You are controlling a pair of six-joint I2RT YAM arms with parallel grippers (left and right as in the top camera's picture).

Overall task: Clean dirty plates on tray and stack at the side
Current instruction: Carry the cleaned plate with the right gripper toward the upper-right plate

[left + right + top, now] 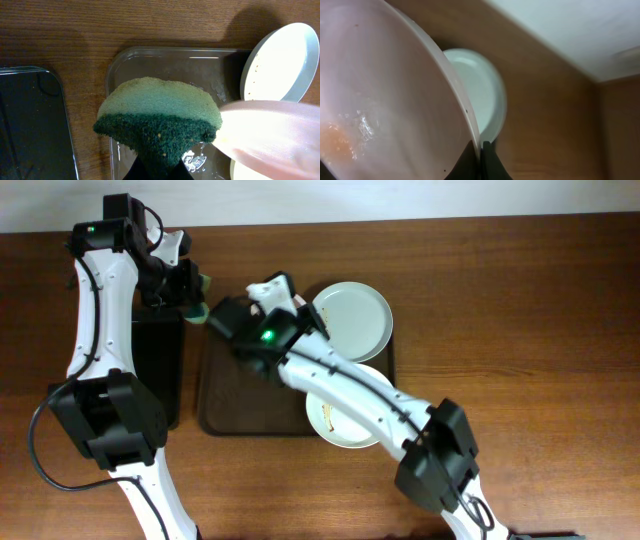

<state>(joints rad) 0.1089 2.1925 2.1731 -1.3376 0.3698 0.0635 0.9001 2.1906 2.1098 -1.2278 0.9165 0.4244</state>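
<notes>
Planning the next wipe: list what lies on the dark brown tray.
On the tray: a far plate at its right corner and a near plate overhanging the rim. The right arm covers the middle, hiding anything beneath.

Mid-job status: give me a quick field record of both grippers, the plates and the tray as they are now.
left gripper: shut on sponge, green scouring side toward the camera, above tray
right gripper: shut on rim of held plate, tilted
second plate: flat, tray's top-right corner in overhead view
third plate: tray's lower right, overhanging the rim, partly under right arm
tray: left half bare
black tray: left of tray
</notes>
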